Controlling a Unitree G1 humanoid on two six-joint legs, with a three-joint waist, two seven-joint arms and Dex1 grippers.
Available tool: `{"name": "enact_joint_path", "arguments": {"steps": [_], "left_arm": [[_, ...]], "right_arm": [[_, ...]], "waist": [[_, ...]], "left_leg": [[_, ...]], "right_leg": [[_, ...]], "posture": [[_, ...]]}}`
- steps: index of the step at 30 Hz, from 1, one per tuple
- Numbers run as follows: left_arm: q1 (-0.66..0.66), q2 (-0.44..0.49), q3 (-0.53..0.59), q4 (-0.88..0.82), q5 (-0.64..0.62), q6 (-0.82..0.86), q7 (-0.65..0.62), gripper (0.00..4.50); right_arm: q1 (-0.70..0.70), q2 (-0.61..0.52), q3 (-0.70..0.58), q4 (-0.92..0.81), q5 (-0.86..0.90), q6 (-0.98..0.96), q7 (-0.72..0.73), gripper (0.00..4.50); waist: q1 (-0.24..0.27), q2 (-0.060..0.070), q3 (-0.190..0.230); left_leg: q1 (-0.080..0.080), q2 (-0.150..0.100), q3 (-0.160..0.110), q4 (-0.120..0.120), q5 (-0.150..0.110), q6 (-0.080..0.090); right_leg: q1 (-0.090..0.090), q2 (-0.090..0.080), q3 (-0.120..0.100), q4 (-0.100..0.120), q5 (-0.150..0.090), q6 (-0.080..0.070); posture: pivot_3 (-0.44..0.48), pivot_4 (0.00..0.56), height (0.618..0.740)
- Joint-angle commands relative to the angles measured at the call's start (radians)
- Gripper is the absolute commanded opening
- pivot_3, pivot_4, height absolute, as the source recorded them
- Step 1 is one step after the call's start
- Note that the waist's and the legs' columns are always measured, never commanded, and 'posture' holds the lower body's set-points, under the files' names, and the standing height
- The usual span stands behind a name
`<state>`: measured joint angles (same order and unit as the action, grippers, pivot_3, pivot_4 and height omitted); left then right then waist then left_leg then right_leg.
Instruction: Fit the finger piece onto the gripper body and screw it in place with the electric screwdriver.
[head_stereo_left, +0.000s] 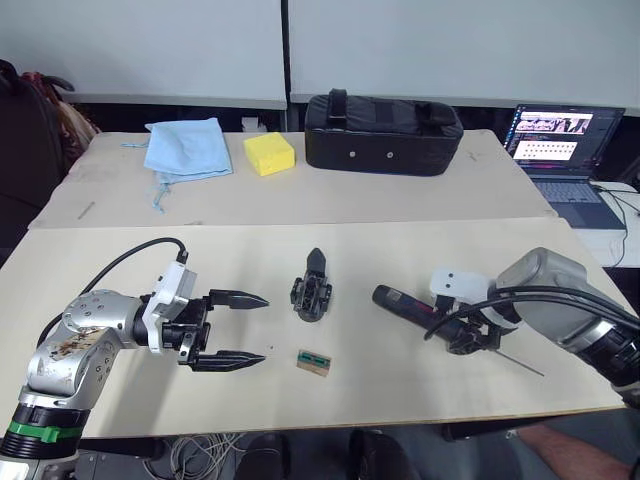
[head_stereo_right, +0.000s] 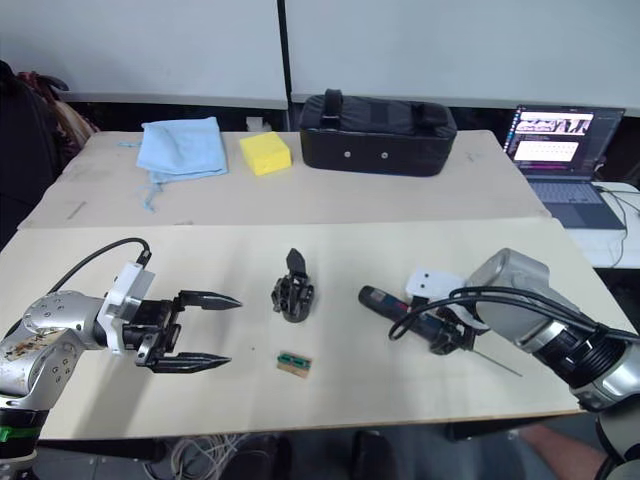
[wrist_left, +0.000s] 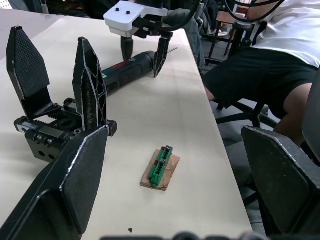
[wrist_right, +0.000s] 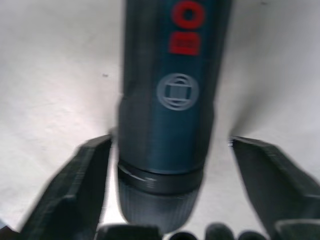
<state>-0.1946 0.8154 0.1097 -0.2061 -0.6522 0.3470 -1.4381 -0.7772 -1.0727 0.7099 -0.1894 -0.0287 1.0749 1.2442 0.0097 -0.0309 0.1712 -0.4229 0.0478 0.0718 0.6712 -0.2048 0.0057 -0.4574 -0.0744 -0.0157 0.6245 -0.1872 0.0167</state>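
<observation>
The gripper body (head_stereo_left: 312, 291) lies mid-table, a small black assembly; in the left wrist view two black wedge fingers (wrist_left: 90, 75) stand on it, and I cannot tell the finger piece apart from them. My left gripper (head_stereo_left: 262, 328) is open, hovering just left of it with nothing between its fingers. The electric screwdriver (head_stereo_left: 402, 301) lies flat to the right, its thin bit pointing toward the near right edge. My right gripper (head_stereo_left: 468, 338) is open and straddles the screwdriver's barrel (wrist_right: 170, 90), with a gap on both sides.
A small green connector on a brown card (head_stereo_left: 314, 363) lies near the front edge. On the far table are a black bag (head_stereo_left: 383, 122), a yellow sponge (head_stereo_left: 269, 153) and a blue cloth (head_stereo_left: 186, 148). A laptop (head_stereo_left: 560, 150) sits at the right. A seated person (wrist_left: 260, 60) is beside the table.
</observation>
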Motion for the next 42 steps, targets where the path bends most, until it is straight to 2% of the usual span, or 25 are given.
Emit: {"name": "enact_joint_path", "arguments": {"steps": [1,3,4,8,13,15,16,19,22,24,27,31,37,42], "left_arm": [[0.003,0.013,0.018,-0.035,-0.014,-0.001,0.002,4.5],[0.008,0.014,0.018,-0.036,-0.013,-0.003,0.003,4.5],[0.009,0.013,0.018,-0.036,-0.013,-0.004,0.005,4.5],[0.013,0.011,0.015,-0.039,-0.011,-0.008,0.008,4.5],[0.006,0.009,0.013,-0.019,-0.002,-0.025,-0.003,4.5],[0.0,0.01,0.013,-0.002,0.006,-0.038,-0.013,4.5],[-0.005,0.011,0.009,0.012,0.013,-0.049,-0.021,4.5],[-0.011,0.014,-0.001,0.05,0.032,-0.084,-0.054,4.5],[0.002,0.0,0.001,0.083,0.038,-0.115,-0.071,4.5],[0.026,-0.011,0.01,0.108,0.051,-0.154,-0.075,4.5],[0.062,-0.019,0.022,0.139,0.074,-0.224,-0.086,4.5],[0.105,-0.064,-0.006,0.22,0.155,-0.391,-0.089,4.5],[0.078,-0.167,-0.102,0.338,0.274,-0.557,-0.048,4.5],[0.042,-0.23,-0.165,0.363,0.328,-0.583,0.002,4.5]], "right_arm": [[-0.004,-0.012,0.004,0.0,-0.037,-0.012,0.001,2.67],[-0.003,0.002,-0.023,0.017,-0.043,-0.052,-0.016,2.02],[-0.002,0.007,-0.044,0.024,-0.048,-0.087,-0.034,1.92],[0.027,-0.032,-0.153,0.02,-0.016,-0.164,-0.046,1.92],[0.104,-0.065,-0.427,-0.007,0.154,-0.072,-0.019,1.92],[0.117,-0.022,-0.597,-0.025,0.274,0.018,-0.011,1.92],[0.134,0.017,-0.725,-0.044,0.355,0.044,-0.004,1.91],[0.19,0.122,-0.982,-0.122,0.524,0.057,-0.012,1.91],[0.221,0.239,-1.084,-0.232,0.596,0.049,-0.126,1.91],[0.211,0.364,-1.121,-0.308,0.677,-0.019,-0.195,1.91],[0.235,0.512,-1.135,-0.395,0.735,-0.211,-0.219,1.91],[0.385,0.626,-0.934,-0.479,0.675,-0.494,-0.126,1.91],[0.483,0.729,-0.692,-0.36,0.562,-0.823,-0.03,1.91],[0.437,0.76,-0.621,-0.23,0.584,-0.878,0.003,1.91]], "waist": [[0.0,0.0,0.0],[0.0,0.0,0.0],[0.0,-0.001,0.0],[-0.001,-0.001,0.0],[0.002,-0.001,0.0],[0.002,-0.001,0.0],[0.001,-0.001,0.0],[-0.002,-0.001,0.0],[0.0,-0.001,0.0],[-0.003,-0.001,0.0],[-0.009,0.0,0.0],[-0.001,-0.001,-0.001],[0.0,-0.001,-0.001],[0.001,-0.003,-0.002]], "left_leg": [[0.0,0.0,0.0,0.0,0.0,0.0],[0.0,0.0,0.0,0.001,0.0,0.0],[0.0,0.0,0.0,0.002,0.0,0.0],[-0.001,0.001,0.001,0.005,0.0,0.0],[-0.002,0.0,0.001,0.005,0.0,0.0],[-0.001,0.001,0.001,0.004,0.0,0.0],[-0.002,0.001,0.0,0.005,0.0,0.0],[-0.001,0.002,0.0,0.004,0.0,0.0],[-0.001,0.003,-0.001,0.003,0.0,0.0],[-0.001,0.003,-0.001,0.004,0.0,0.0],[-0.001,0.003,-0.001,0.004,0.0,0.0],[0.0,0.003,-0.002,0.003,0.0,0.0],[-0.001,0.002,-0.001,0.007,0.0,0.0],[-0.001,0.002,0.0,0.008,0.0,0.0]], "right_leg": [[0.0,0.0,0.0,0.0,0.0,0.0],[0.0,0.0,0.0,0.001,0.0,0.0],[0.0,0.0,0.0,0.001,0.0,0.0],[0.0,0.0,0.0,0.002,0.0,0.0],[-0.001,0.0,0.0,0.003,0.0,0.0],[-0.001,0.0,0.0,0.003,0.0,0.0],[-0.001,0.0,0.0,0.003,0.0,0.0],[-0.001,0.002,0.0,0.003,0.001,-0.001],[0.0,0.003,0.0,0.003,0.001,-0.001],[0.0,0.003,0.0,0.004,0.001,-0.001],[-0.001,0.003,0.001,0.004,0.001,-0.001],[0.001,0.003,-0.001,0.003,0.0,0.0],[0.002,0.0,0.0,0.003,0.001,-0.001],[0.002,0.0,-0.001,0.004,0.002,-0.002]], "posture": [[0.0,0.15,0.74],[0.0,0.15,0.74],[0.0,0.15,0.74],[0.0,0.15,0.74],[0.0,0.15,0.74],[0.0,0.15,0.74],[0.0,0.15,0.74],[0.0,0.15,0.74],[0.0,0.15,0.74],[0.0,0.15,0.74],[0.0,0.15,0.74],[0.0,0.15,0.74],[0.0,0.15,0.74],[0.0,0.15,0.74]]}}
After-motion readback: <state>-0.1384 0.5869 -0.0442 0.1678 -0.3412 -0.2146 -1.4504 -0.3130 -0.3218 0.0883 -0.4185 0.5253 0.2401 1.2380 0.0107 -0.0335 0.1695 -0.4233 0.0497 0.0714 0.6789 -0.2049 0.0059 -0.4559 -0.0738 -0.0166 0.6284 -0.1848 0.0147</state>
